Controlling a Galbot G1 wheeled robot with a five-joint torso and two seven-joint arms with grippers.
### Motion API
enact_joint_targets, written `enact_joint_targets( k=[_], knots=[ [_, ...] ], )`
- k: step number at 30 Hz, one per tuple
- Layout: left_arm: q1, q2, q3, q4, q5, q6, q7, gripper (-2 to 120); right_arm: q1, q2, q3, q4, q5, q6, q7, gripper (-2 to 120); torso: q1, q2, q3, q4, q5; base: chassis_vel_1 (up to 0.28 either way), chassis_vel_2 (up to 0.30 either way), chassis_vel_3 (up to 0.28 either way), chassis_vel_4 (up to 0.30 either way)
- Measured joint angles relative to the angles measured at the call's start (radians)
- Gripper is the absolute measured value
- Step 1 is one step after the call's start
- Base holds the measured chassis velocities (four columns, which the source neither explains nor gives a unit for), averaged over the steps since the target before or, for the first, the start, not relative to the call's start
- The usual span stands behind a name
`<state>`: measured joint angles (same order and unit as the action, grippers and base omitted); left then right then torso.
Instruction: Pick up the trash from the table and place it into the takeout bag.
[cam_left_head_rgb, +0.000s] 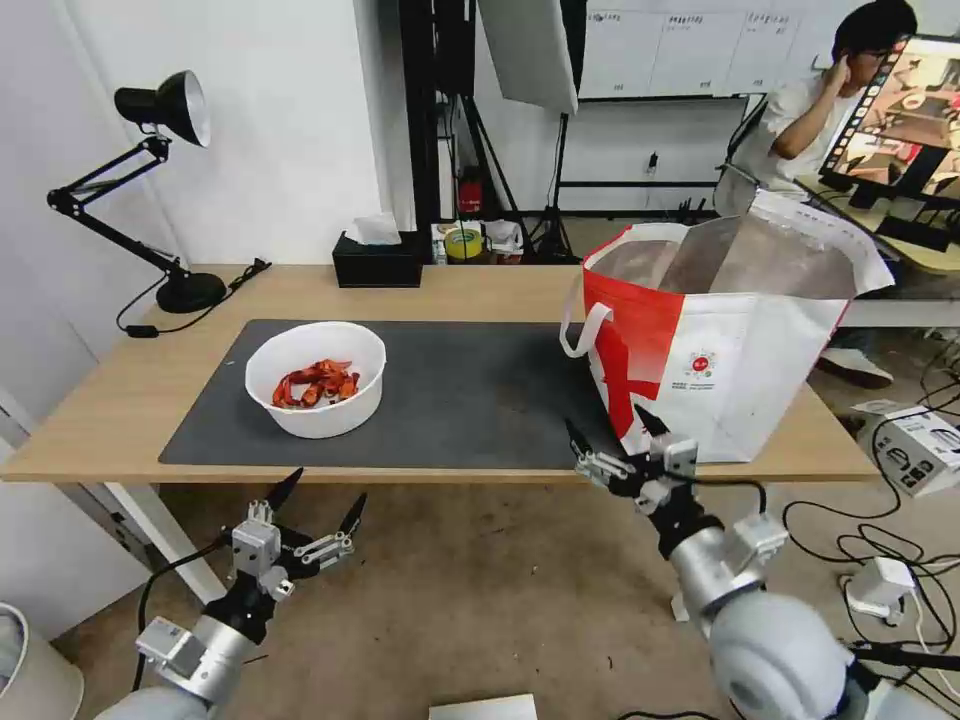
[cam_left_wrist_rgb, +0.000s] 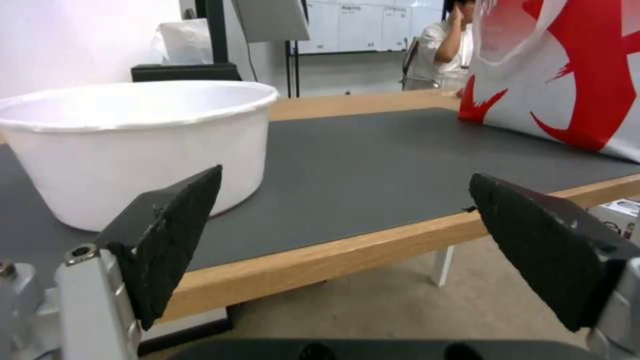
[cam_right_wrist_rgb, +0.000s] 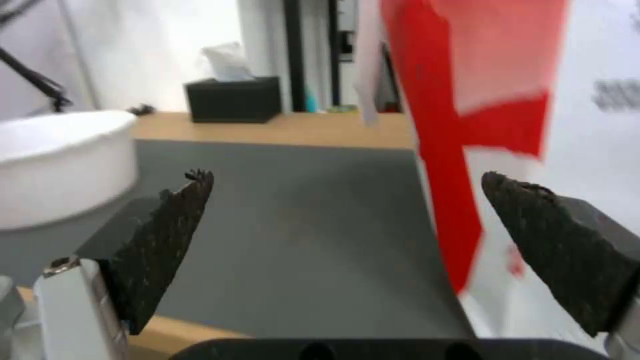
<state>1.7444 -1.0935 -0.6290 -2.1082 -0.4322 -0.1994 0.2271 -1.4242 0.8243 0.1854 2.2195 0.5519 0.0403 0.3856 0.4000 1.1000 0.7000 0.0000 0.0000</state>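
One bowl (cam_left_head_rgb: 316, 378) of scraps sits on the desk's mat (cam_left_head_rgb: 470, 395), left of the bag (cam_left_head_rgb: 730, 330). Likely light, thin-walled; grip its rim. Both pincers, left (cam_left_head_rgb: 318, 505) and right (cam_left_head_rgb: 612, 430), gape empty just off the desk's near edge.

No text is readable — the takeout bag (cam_left_head_rgb: 735, 345) logo included.

Lab or studio: whiteboards (cam_left_head_rgb: 690, 45), light stands (cam_left_head_rgb: 548, 215), floor cables (cam_left_head_rgb: 880, 540).

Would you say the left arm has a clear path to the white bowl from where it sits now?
Probably yes. The left claw hangs open just off the table's near edge, with the white bowl almost straight ahead on the grey mat. Nothing stands between them, and the takeout bag sits far to the right.
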Motion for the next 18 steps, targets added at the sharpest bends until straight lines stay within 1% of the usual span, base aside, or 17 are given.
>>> enact_joint_targets(
  k=[1,3,5,18],
  knots=[
    [-0.003,0.001,0.003,0.001,0.000,0.000,0.000,100,-0.024,0.014,0.000,-0.009,-0.033,0.007,0.015,100,0.000,0.000,0.000,0.0000,-0.0001,0.000,0.000,0.000,0.000],
    [-0.004,0.001,0.004,0.002,0.000,0.000,0.000,100,-0.035,0.019,-0.001,-0.012,-0.046,0.009,0.021,100,0.000,0.000,0.000,0.0000,-0.0001,0.000,0.000,0.000,0.000],
    [-0.006,0.001,0.006,0.006,0.000,0.000,0.000,100,-0.076,0.044,-0.003,-0.026,-0.095,0.014,0.048,100,0.000,0.000,0.000,0.0000,-0.0001,0.000,0.000,0.000,0.000],
    [-0.008,-0.004,0.011,0.009,0.002,-0.001,0.000,100,-0.125,0.077,-0.019,-0.051,-0.134,0.019,0.098,100,0.000,0.000,0.000,0.0000,-0.0001,0.000,0.000,0.000,0.000]
  ],
)
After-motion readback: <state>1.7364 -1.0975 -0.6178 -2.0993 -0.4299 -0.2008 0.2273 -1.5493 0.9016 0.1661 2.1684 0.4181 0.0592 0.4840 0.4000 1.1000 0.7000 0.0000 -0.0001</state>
